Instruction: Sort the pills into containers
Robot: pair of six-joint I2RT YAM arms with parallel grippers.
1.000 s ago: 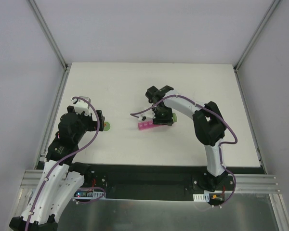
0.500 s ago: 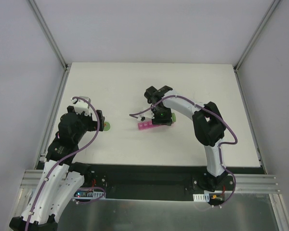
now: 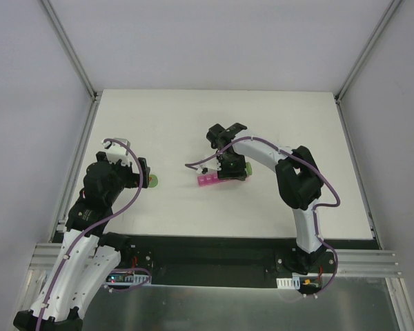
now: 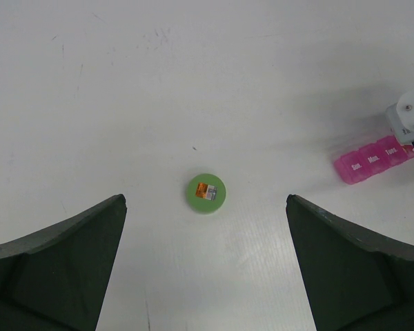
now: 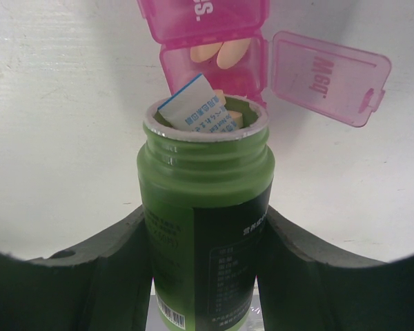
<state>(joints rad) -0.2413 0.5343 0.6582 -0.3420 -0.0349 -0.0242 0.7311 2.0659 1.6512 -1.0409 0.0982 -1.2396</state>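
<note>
Pouring looks under way: right pincer (image 5: 205, 238) clamps the open green plastic bottle (image 5: 203, 172) at the bright-pink plastic compartment strip (image 5: 214, 65), central on the tabletop (image 3: 159, 124); next, tip gently; left pincer (image 4: 205, 231) spread, empty.

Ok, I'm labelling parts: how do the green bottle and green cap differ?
The green bottle is clamped in the right gripper, open mouth toward the pink organizer; the green cap lies loose on the table. The bottle is a tall cylinder; the cap is a flat disc. Both are green.
</note>
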